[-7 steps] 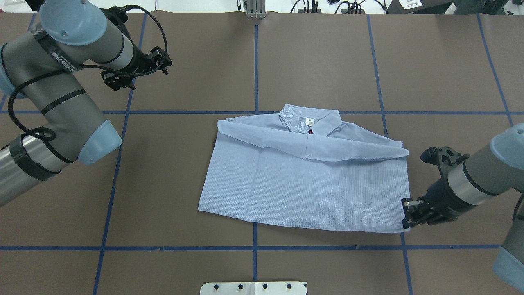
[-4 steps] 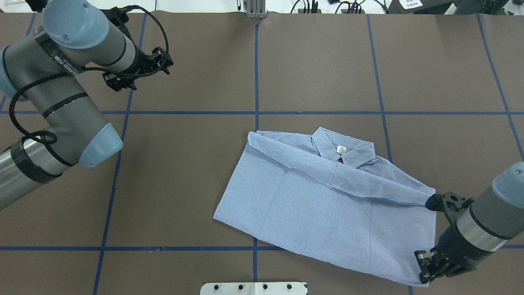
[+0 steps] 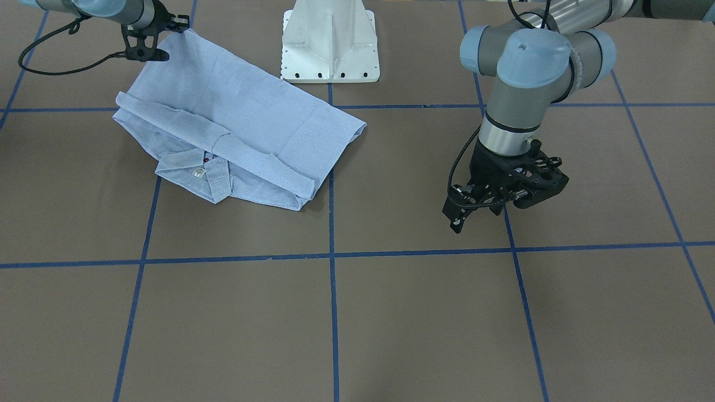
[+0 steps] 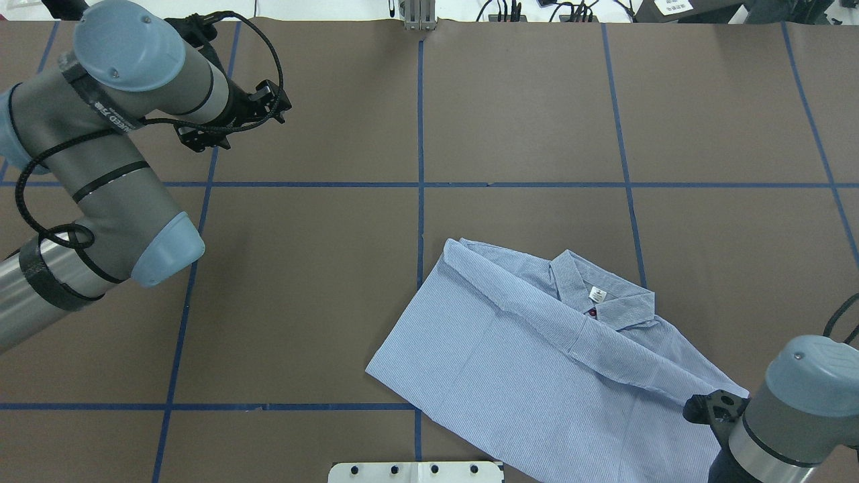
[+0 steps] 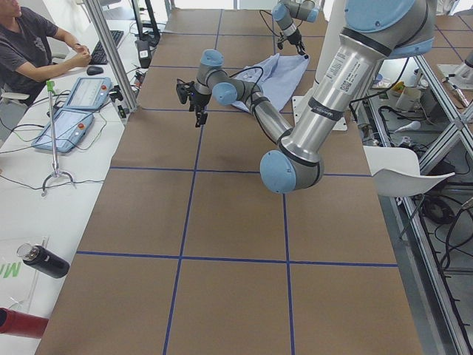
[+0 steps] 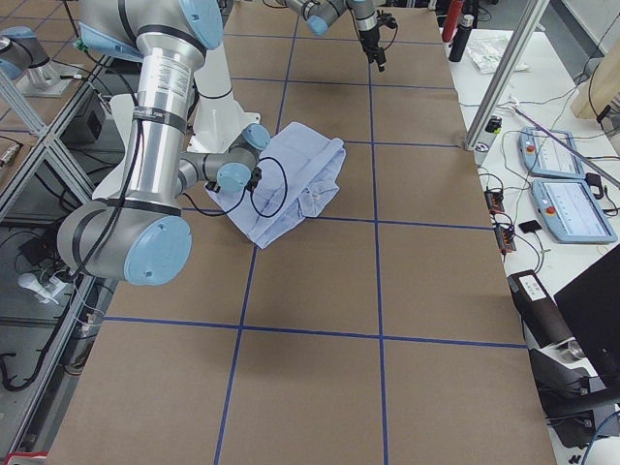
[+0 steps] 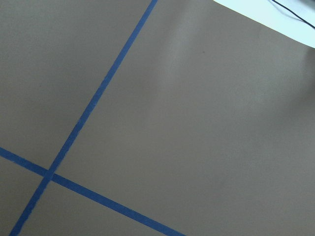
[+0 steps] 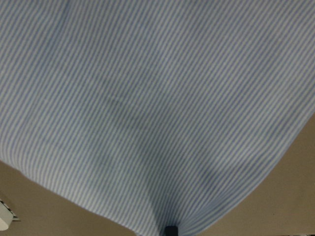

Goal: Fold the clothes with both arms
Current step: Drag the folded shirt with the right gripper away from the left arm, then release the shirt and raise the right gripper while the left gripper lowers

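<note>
The light blue striped shirt (image 4: 537, 362) lies folded on the brown table, sleeves across its front and collar (image 4: 607, 295) up, turned at a slant. In the front-facing view my right gripper (image 3: 177, 25) is shut on a hem corner of the shirt (image 3: 240, 125) and holds that corner raised. The overhead view cuts this gripper off at the bottom edge; only its wrist (image 4: 795, 416) shows. Striped cloth (image 8: 157, 108) fills the right wrist view. My left gripper (image 4: 276, 106) hovers open and empty over bare table, far from the shirt.
The white pedestal base (image 3: 329, 42) stands right behind the shirt. Blue tape lines (image 4: 419, 201) grid the table. A person (image 5: 29, 44) sits at a side desk with teach pendants (image 5: 77, 103) beyond the far table edge.
My right gripper has dragged the shirt by its hem corner toward the robot and to its right, turning it. The left arm has barely moved.
</note>
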Motion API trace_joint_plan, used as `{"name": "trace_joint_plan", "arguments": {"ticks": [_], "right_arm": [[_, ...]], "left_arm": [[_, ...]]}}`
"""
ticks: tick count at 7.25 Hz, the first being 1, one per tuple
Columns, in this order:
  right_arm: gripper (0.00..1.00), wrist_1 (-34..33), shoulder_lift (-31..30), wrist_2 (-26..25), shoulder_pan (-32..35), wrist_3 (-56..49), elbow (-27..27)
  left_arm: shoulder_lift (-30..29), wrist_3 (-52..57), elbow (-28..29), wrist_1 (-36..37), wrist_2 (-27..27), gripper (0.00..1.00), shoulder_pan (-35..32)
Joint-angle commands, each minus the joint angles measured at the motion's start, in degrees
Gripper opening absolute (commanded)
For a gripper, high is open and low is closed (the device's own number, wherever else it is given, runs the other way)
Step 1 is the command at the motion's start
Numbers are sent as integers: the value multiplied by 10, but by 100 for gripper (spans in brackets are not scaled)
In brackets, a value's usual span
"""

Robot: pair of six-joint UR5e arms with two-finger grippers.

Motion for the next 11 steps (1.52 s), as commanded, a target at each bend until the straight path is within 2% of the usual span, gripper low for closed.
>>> {"name": "trace_joint_plan", "arguments": {"ticks": [1,2,4,7,8,9,11], "right_arm": [[30,0,-8,-2,-14,15,0],[99,2,-4,-4,21,21,0],[100,4,23,-4,84,13,-4],[100,5,108,-4,248,9,-2],[100,5,132,-3,290,-2,-2],[100,5,140,-2,332,-55,-2],[100,5,151,-1,398,-135,-4]], "left_arm": [[1,-1,-8,0,1,100,5],[1,-1,-10,0,1,100,14],[1,-1,-12,-2,1,100,28],[0,-1,-41,-8,-7,100,64],[5,-1,-67,-9,-8,100,77],[7,-17,-78,-8,-17,100,91],[29,-117,-96,-23,-25,100,158]]}}
